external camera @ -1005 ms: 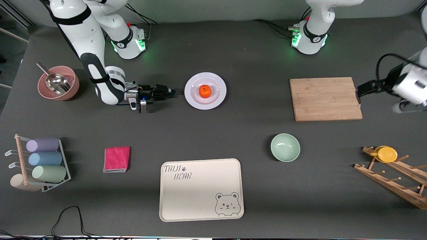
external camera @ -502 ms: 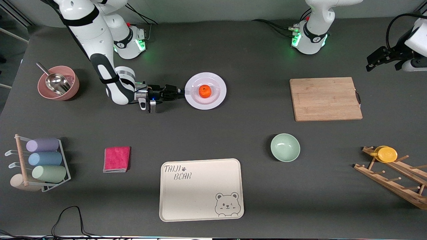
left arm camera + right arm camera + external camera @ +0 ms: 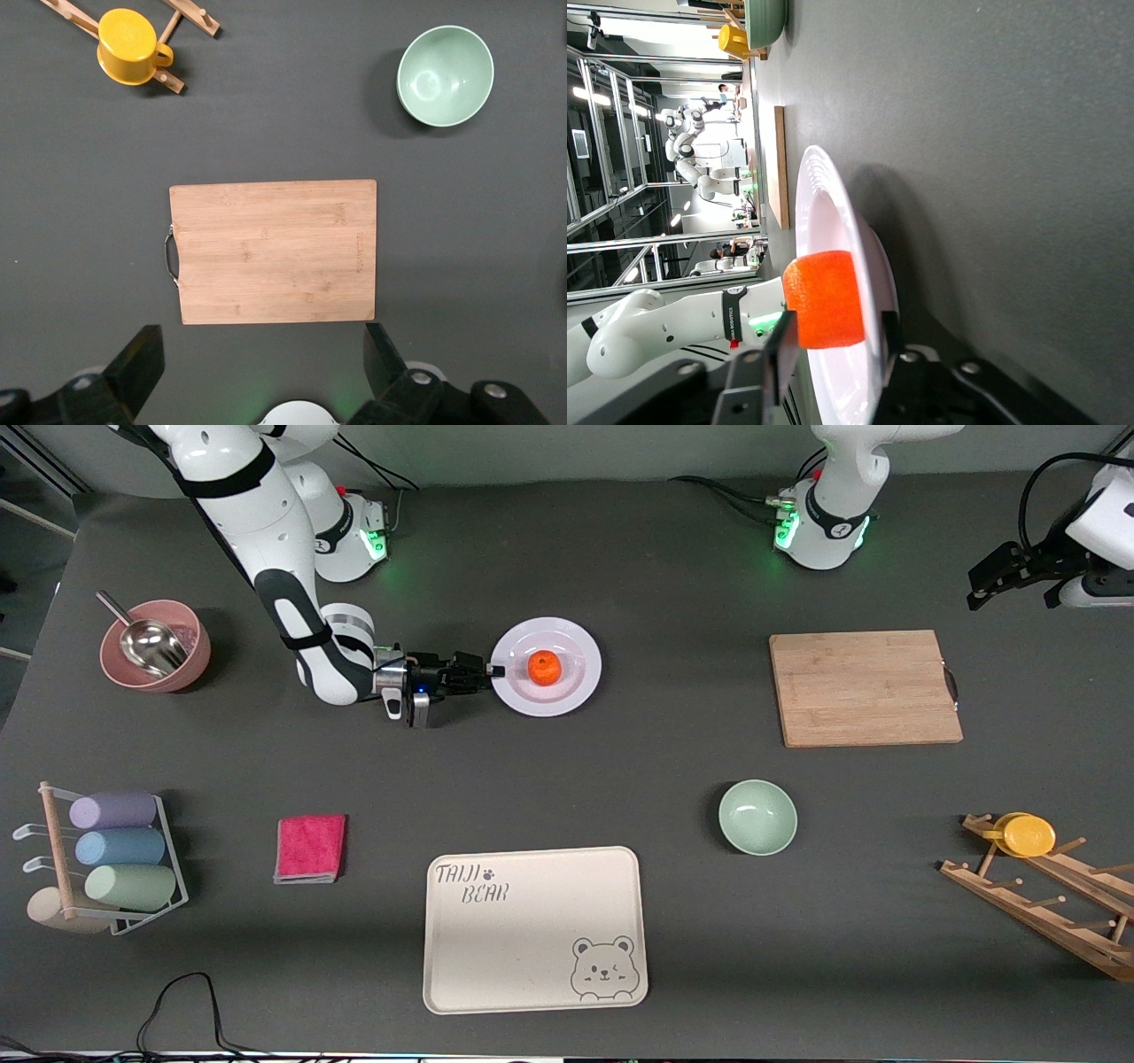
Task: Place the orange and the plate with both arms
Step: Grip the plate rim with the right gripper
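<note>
Dark tabletop [image 3: 620,558] carries a bear-printed tray [image 3: 534,930] nearest the front camera, a cutting board [image 3: 864,688] toward the left arm's end, and a green bowl [image 3: 757,817] between them. The plate [image 3: 576,684] is seen on the tabletop near the right arm's base, the orange [image 3: 544,666] resting in its centre. Right tool [image 3: 494,670] is placed low at the plate's rim – fingers spread, one above and one below the rim, orange just beside it. Left tool [image 3: 266,372] is held spread above the cutting board – waiting.

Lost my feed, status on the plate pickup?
Right hand at the plate rim, fingers straddling it. Orange sits on the plate. Left hand open, up over the cutting board. Nothing in the way.
</note>
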